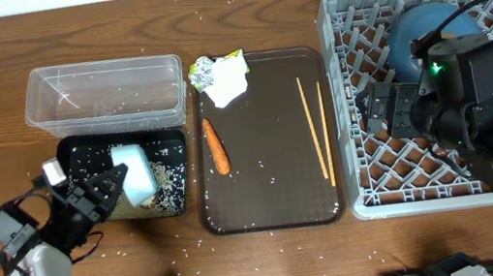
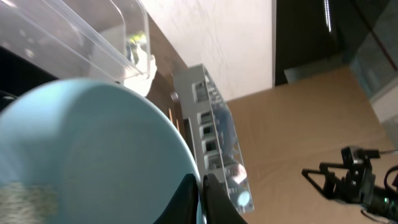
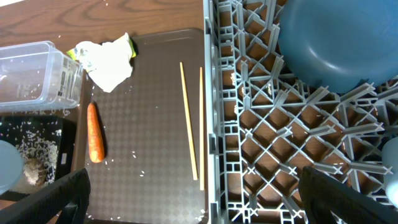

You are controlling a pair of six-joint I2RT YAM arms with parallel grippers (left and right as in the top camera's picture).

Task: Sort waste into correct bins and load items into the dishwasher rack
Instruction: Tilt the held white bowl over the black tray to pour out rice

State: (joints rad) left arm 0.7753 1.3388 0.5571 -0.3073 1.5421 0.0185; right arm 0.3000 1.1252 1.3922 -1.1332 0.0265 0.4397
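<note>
My left gripper is shut on the rim of the small light-blue cup and holds it tipped over the black tray, which has rice grains in it. In the left wrist view the fingers pinch the cup's rim. My right gripper is open and empty over the grey rack's left side. The dark blue plate stands in the rack. The carrot, napkin, foil ball, wrapper and chopsticks lie on the brown serving tray.
The clear tub stands behind the black tray, with a few grains inside. Rice is scattered over the wooden table. A brownish lump lies in the black tray. The right arm covers the rack's right half. The white bowl and the pink cup are out of view.
</note>
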